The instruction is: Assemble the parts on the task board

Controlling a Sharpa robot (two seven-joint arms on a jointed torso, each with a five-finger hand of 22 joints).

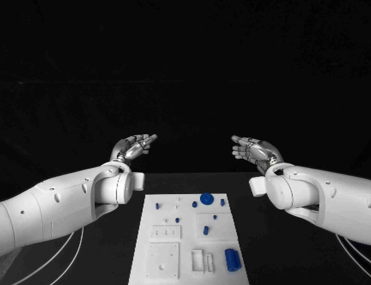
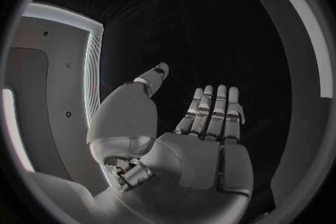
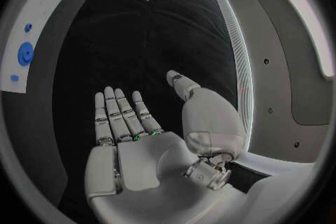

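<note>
Facing each other above the table's far side, the left hand [image 1: 133, 148] at 10 o'clock and right hand [image 1: 255, 151] at 2 o'clock hold nothing, fingers extended and apart. The task board [image 1: 188, 258] lies at 6 o'clock (blue parts [image 1: 206, 198] on it), well apart from both.

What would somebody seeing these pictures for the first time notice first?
Most striking are the two raised silver hands, the left hand and the right hand, palms turned toward each other, fingers apart, holding nothing. Below them, in the middle of the black table, lies the white task board. On it are small blue parts, notably a round blue disc at the far end and a blue cylinder near the front.
</note>
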